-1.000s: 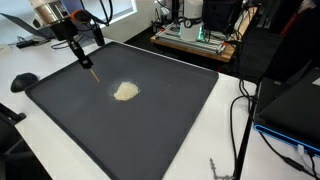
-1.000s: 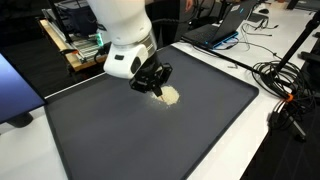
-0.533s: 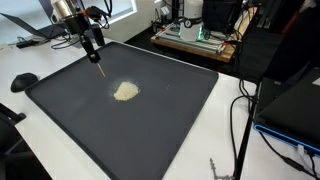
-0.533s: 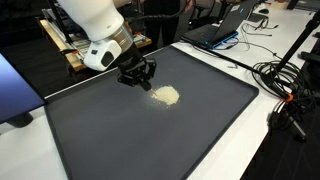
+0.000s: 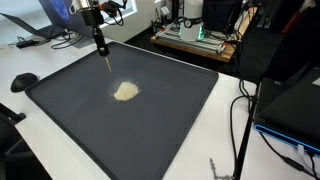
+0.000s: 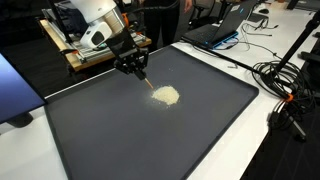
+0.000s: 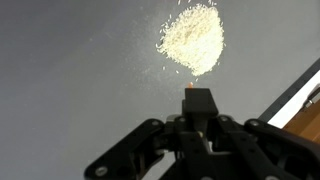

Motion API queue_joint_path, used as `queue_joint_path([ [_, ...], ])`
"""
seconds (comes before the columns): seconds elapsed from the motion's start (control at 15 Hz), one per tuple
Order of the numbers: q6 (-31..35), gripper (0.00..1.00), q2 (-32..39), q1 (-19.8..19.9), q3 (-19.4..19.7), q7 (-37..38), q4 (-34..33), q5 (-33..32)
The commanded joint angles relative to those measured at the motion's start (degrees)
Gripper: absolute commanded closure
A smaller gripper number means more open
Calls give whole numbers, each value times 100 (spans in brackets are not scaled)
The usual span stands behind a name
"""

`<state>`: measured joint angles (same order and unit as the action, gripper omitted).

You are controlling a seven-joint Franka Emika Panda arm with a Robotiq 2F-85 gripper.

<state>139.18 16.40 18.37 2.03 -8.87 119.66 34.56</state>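
The end effector (image 5: 100, 44), pinching a thin stick (image 5: 105, 61), maybe a brush, has moved away from the little pile (image 5: 125, 91). The pile now lies alone on the black mat (image 5: 170, 120).

Grain pile (image 5: 125, 91) lies mid-mat (image 5: 160, 135) — stick (image 5: 104, 58) hangs at its 11 o'clock. Mat lies on the desk (image 5: 222, 130) — mouse (image 5: 22, 82) at 9 o'clock.

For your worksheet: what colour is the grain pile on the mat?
Pale cream pile; wrist view shows best.
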Motion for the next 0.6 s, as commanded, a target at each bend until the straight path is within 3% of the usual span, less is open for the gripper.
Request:
queue_joint_path([
  [0.0,504,96,-704,-364,89,290,810,93],
  [0.33,1139,96,-1128,-946,151,1507,1248,-526],
  [0.53,1431,96,-1247,-1268,247,2693,1410,-1639],
])
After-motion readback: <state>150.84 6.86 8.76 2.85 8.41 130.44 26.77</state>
